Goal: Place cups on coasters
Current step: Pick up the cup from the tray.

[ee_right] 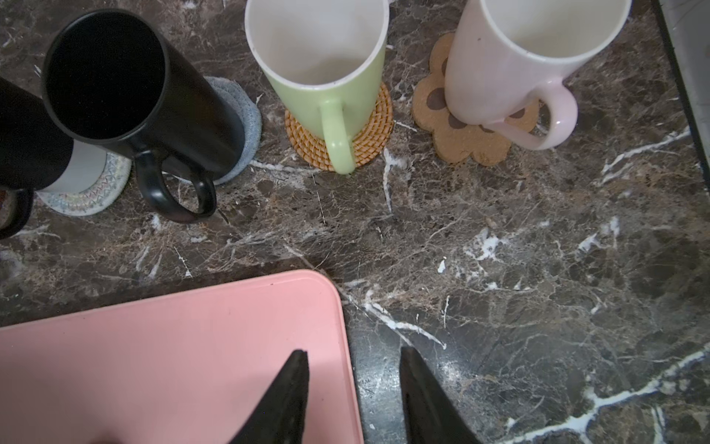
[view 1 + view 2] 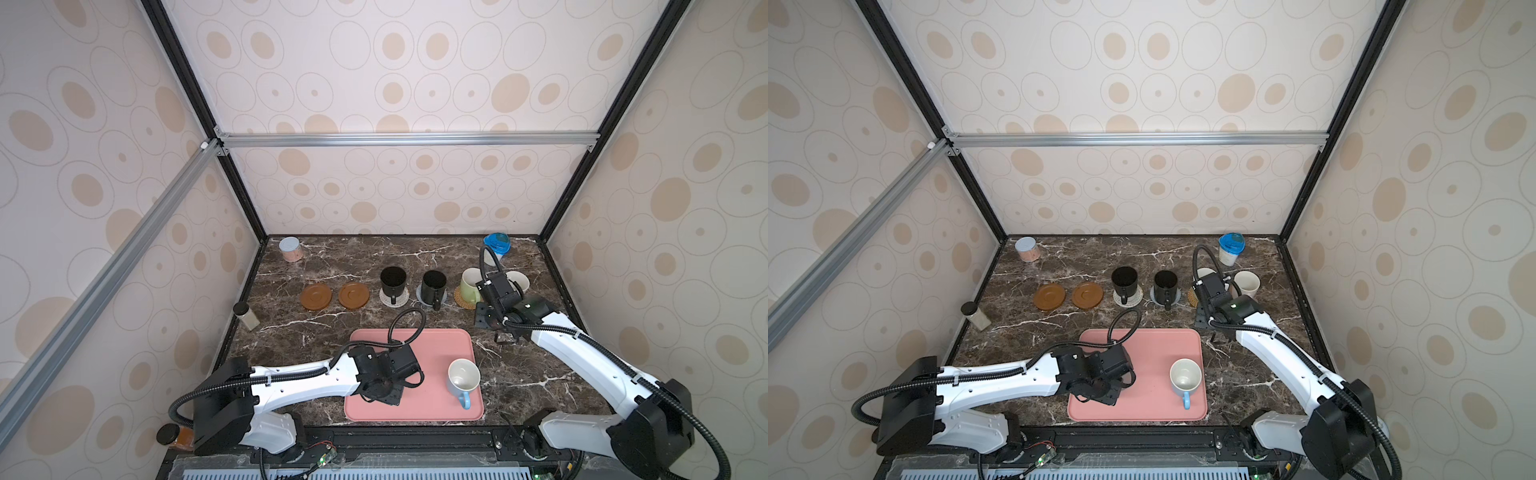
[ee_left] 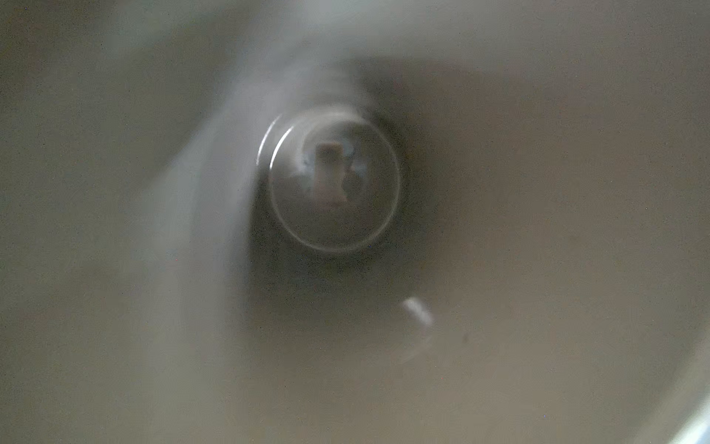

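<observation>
The left jaws are hidden, and whether they are spread or closed cannot be told. In both top views they are covered by the left arm's wrist (image 2: pixel 386 365) above the pink tray (image 2: pixel 436 353). The left wrist view is filled by the blurred, pale inside of the grey cup (image 3: pixel 538 230), with its round bottom at the middle. To the right of these jaws, apart from them, the white cup with light blue outside (image 2: pixel 463 376) is seen upright on the same tray. Ahead and slightly left, a brown wooden disc (image 2: pixel 353 295) and a second brown wooden disc (image 2: pixel 316 296) are seen bare on the desk (image 1: pixel 499 269).

The right jaws are held apart, with nothing between the fingers (image 1: pixel 284 403), above the tray's corner. Ahead of them the light green cup (image 1: pixel 319 77) is set on the tan rattan coaster (image 1: pixel 369 142). To its right the white-pink cup (image 1: pixel 499 77) is set on the paw-shaped coaster (image 1: pixel 461 142). To its left a black cup (image 1: pixel 153 103) is set on the blue-grey woven coaster (image 1: pixel 246 115), and a second black cup (image 1: pixel 23 146) on the whitish woven coaster (image 1: pixel 96 188).
</observation>
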Controlling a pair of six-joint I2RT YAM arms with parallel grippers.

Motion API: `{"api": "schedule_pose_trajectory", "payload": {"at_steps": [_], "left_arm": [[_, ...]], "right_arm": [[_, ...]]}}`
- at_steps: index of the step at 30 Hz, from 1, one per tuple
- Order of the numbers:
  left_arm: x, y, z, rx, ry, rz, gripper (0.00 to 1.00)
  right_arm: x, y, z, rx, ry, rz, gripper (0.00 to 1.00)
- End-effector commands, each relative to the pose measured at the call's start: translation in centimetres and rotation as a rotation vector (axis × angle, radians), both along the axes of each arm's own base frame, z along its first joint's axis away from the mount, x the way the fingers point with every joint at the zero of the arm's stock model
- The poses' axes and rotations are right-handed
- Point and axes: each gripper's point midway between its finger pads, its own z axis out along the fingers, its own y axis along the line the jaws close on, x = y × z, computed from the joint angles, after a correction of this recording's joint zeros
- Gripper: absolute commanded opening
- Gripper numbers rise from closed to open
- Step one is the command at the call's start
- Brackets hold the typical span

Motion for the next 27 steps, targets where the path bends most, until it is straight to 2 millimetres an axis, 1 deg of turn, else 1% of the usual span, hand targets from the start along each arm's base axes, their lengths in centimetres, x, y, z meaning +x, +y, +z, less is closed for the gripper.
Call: {"api": "schedule_pose_trajectory", "payload": {"at_steps": [1,5,13,22,27], "left_arm": [[1.6,-0.1,0.6,-0.005,-0.076,-0.003,0.22],[2.3,-0.6,0.9,-0.006,-0.109,-0.02,0.18],[3.7,-1.6,1.6,-0.018,-0.175,-0.036,0.14],[4.0,-2.0,1.9,-0.053,-0.193,-0.033,0.1],[4.0,-2.1,2.2,-0.072,-0.203,-0.031,0.09]], "right_arm": [[0.3,-0.6,0.7,-0.009,-0.008,-0.047,0.43],[0.3,-0.6,0.5,-0.015,0.006,-0.05,0.43],[0.1,-0.9,0.7,-0.035,0.016,-0.056,0.43],[-0.5,-1.3,1.2,-0.03,0.006,-0.063,0.43],[-0.7,-1.1,1.5,-0.013,0.004,-0.051,0.43]]}}
